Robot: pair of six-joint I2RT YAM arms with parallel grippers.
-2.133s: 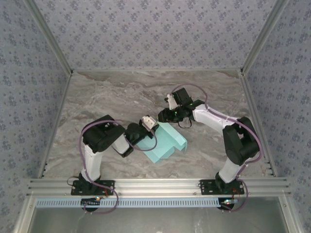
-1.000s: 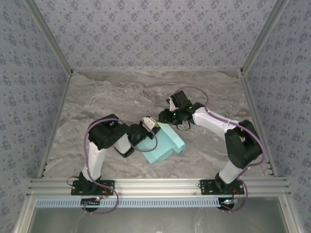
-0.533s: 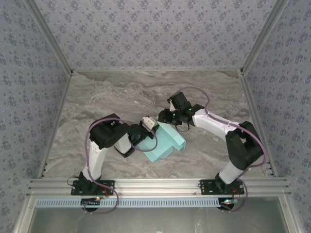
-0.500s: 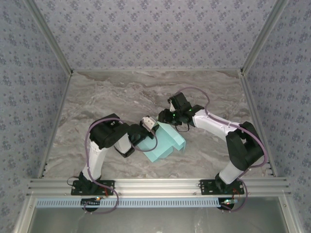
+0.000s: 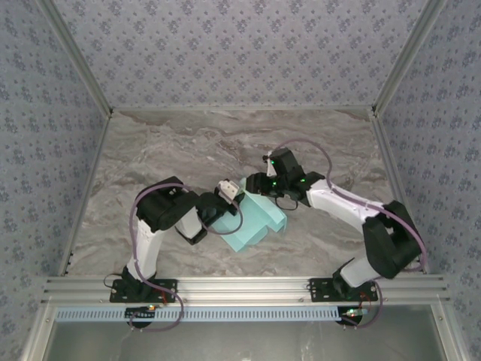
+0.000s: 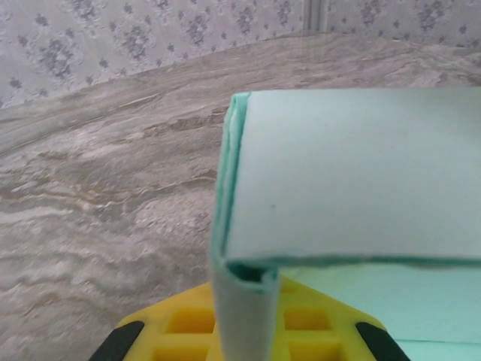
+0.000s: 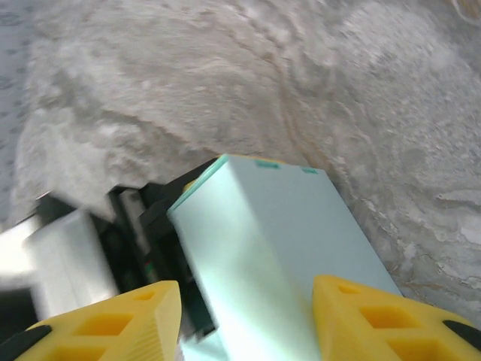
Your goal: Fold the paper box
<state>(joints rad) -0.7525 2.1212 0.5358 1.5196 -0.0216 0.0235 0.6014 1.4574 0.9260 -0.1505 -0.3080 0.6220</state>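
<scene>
The paper box (image 5: 253, 219) is a pale aqua card shape, partly folded up, lying mid-table between the two arms. My left gripper (image 5: 228, 195) holds its far-left edge. In the left wrist view a doubled strip of the card (image 6: 244, 316) is pinched between the yellow fingers (image 6: 180, 331), and a folded panel (image 6: 353, 173) stands above them. My right gripper (image 5: 254, 183) hovers at the box's far corner. Its yellow fingers (image 7: 113, 327) are wide apart on either side of the box's raised panel (image 7: 278, 241), without touching it.
The grey marbled tabletop (image 5: 180, 150) is ringed by patterned walls, and an aluminium rail (image 5: 240, 287) runs along the near edge. The left arm's white and black wrist (image 7: 71, 252) sits close beside the right gripper's left finger.
The right gripper has moved slightly up and a little nearer, over the box's far corner, and its elbow has swung out to the right. The left gripper keeps its hold.
</scene>
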